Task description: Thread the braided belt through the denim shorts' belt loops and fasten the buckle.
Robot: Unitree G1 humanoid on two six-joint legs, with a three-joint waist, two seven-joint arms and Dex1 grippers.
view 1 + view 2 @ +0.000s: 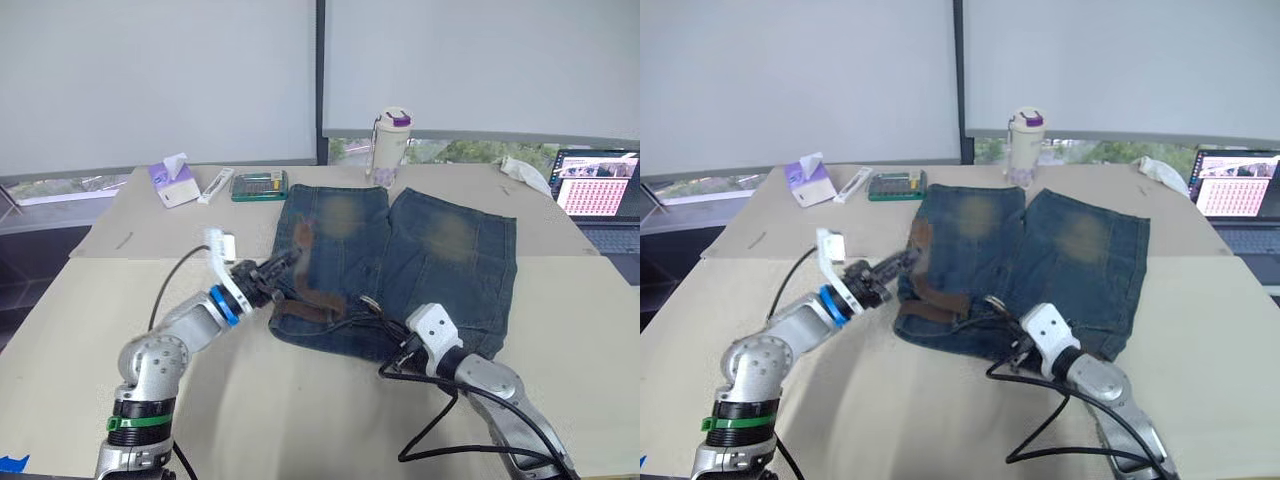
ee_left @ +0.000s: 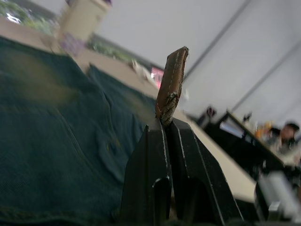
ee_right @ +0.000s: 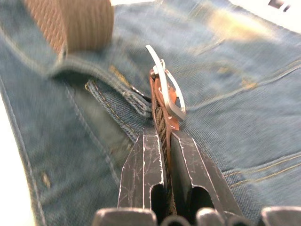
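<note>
The denim shorts lie flat on the table, waistband toward me and legs pointing away. The braided belt runs along the waistband's left part and bends up over the left leg. My left gripper is shut on the belt's tapered tip, which sticks up past its fingers. My right gripper is shut on the strap just behind the silver buckle, near the middle of the waistband. A belt loop lies just beside the buckle.
At the table's far side stand a white bottle, a tissue pack, a green box and a white cloth. An open laptop sits at the far right. Black cables loop beside my right arm.
</note>
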